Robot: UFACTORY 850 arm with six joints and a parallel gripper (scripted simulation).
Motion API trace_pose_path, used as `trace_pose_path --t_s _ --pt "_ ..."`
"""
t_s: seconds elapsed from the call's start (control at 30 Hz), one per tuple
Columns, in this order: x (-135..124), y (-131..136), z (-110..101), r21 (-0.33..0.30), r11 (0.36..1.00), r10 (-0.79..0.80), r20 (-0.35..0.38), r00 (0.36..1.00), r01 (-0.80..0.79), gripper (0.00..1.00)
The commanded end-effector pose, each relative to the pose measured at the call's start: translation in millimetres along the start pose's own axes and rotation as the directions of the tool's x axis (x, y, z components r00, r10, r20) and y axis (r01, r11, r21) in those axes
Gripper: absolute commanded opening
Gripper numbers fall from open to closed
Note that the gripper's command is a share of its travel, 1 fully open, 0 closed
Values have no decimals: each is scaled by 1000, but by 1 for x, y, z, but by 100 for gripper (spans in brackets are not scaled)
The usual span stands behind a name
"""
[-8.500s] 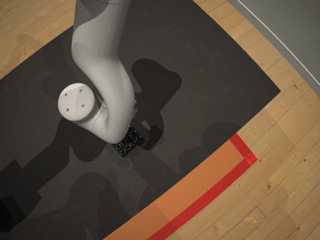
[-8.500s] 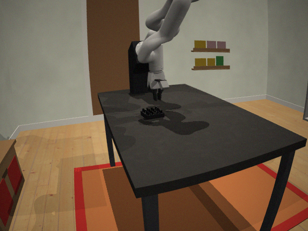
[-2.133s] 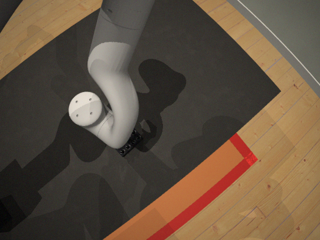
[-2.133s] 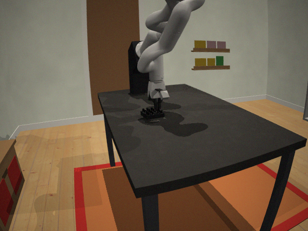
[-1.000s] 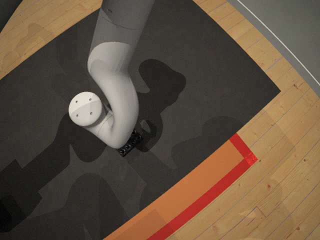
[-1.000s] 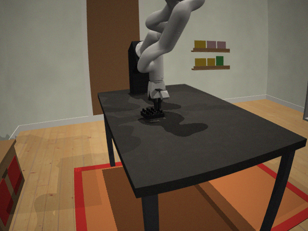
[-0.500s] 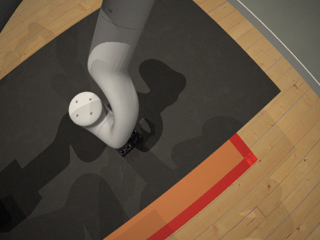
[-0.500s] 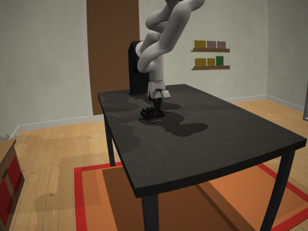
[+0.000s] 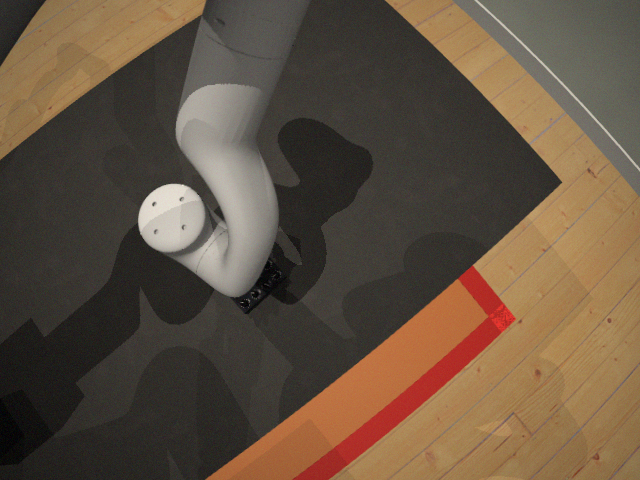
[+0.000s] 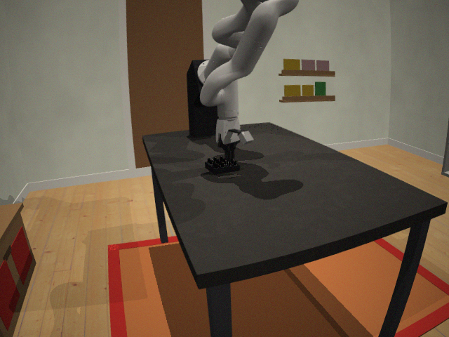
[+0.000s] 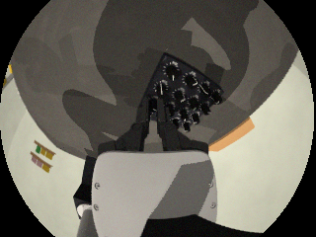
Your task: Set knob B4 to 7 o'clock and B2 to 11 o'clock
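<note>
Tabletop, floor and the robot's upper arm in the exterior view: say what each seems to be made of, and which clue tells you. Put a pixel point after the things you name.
Tabletop (image 9: 413,196) (image 10: 290,203): matt dark grey, perhaps laminate or painted board; no grain shows.
Floor (image 9: 584,361) (image 10: 69,232): satin wood, with knots and plank seams.
Upper arm (image 10: 253,43): smooth pale grey, softly shaded, painted metal or plastic.
</note>
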State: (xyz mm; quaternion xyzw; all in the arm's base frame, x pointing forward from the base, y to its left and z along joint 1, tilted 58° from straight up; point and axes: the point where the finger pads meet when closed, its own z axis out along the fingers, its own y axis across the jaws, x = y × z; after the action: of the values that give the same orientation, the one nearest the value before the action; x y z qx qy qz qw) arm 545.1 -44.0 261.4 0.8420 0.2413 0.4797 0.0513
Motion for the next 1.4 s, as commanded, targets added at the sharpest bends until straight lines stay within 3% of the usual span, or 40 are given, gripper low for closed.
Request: trace_pose_path --t_s 0.0,0.5,0.97,1.07,1.37 --pt "0 0 0 -5 998 -70 0 998 70 8" --pt "0 0 0 -5 918 -396 1 918 396 8" --pt "0 0 0 -4 720 -694 3 720 694 8" --pt "0 0 0 -4 704 -711 3 704 711 8" --pt "0 0 0 -3 571 -821 4 571 821 8"
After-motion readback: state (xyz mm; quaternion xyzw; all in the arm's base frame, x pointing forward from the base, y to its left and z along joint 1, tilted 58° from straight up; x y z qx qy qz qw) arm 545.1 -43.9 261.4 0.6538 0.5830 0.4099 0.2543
